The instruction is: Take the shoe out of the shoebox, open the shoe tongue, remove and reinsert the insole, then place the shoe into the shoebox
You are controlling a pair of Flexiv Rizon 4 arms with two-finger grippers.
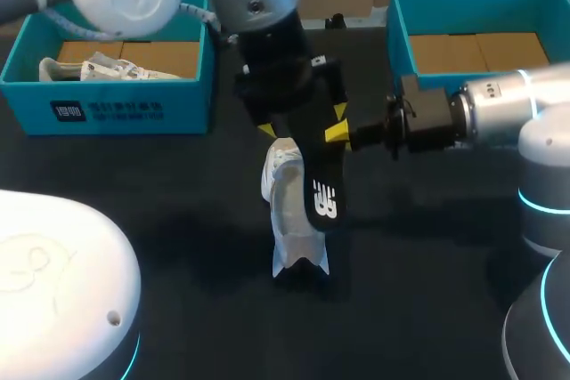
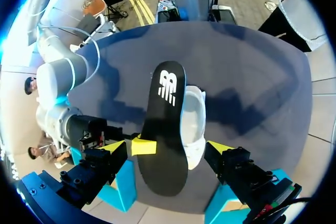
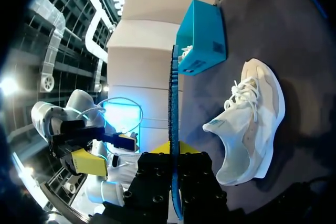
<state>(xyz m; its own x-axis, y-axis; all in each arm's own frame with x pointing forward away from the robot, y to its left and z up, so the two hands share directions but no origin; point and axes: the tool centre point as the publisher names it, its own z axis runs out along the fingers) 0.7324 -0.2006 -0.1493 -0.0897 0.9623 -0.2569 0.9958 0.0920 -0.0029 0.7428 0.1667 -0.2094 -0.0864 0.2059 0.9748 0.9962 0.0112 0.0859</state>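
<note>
A white shoe (image 1: 287, 220) lies on the dark table, also in the left wrist view (image 2: 194, 124) and the right wrist view (image 3: 254, 121). Its black insole (image 1: 321, 189) with a white logo is out of the shoe and hangs over it, held at one edge by my right gripper (image 1: 343, 135), which is shut on it. In the right wrist view the insole (image 3: 174, 103) shows edge-on between that gripper's (image 3: 175, 156) fingers. My left gripper (image 2: 167, 148) hovers open above the insole (image 2: 165, 124), its fingers apart from it on either side.
A teal shoebox (image 1: 107, 100) at the back left holds a second white shoe (image 1: 93, 68). Another teal shoebox (image 1: 472, 15) stands at the back right with bare cardboard inside. My left arm reaches over the table's middle.
</note>
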